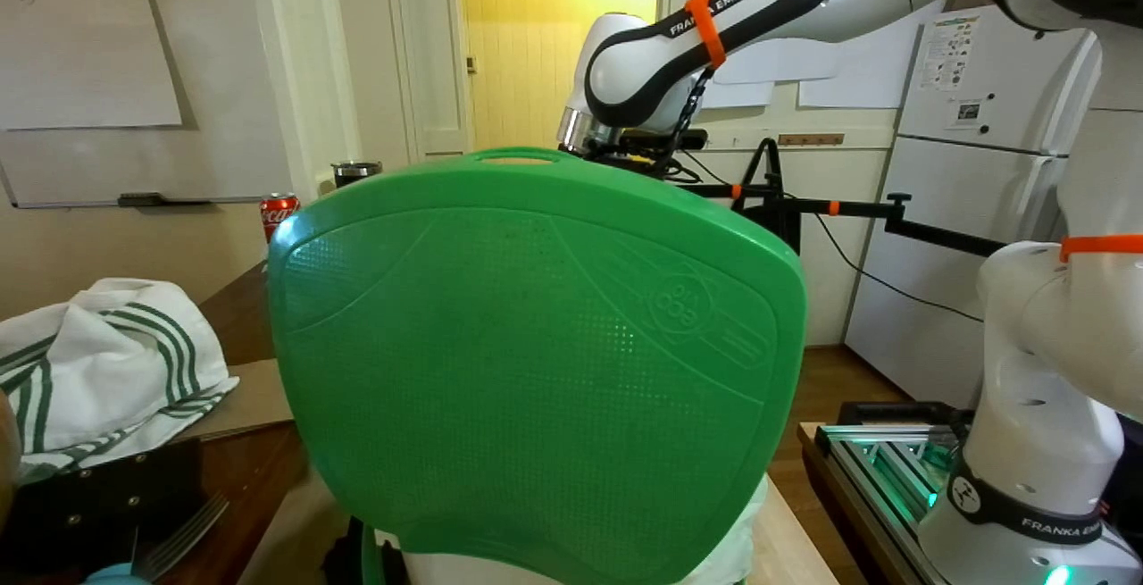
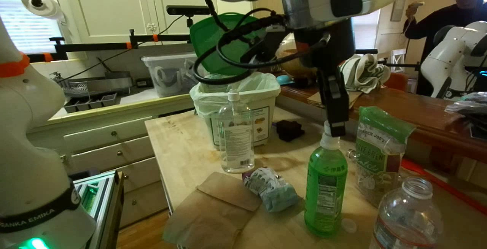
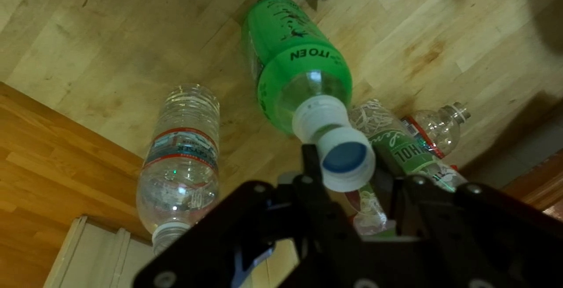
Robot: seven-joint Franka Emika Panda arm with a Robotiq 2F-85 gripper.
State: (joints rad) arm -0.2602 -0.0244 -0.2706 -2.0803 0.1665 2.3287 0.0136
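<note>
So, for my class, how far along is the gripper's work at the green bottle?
Looks done: the large clear bottle stands uncapped, and a white disc, perhaps a cap, lies by the green bottle.
In hand: the gripper appears to hold a white cap at the green bottle's mouth.
Left: probably seating the cap or taking it away; it looks unseated, and the pictures don't show which.

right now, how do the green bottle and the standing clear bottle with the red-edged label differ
The green bottle is wrapped in green over most of its body; the clear bottle has only a red-edged band label. The green bottle has a white neck, the clear bottle a see-through one. The green bottle stands beneath the gripper; the clear bottle stands off to one side. Both stand upright on the table.
</note>
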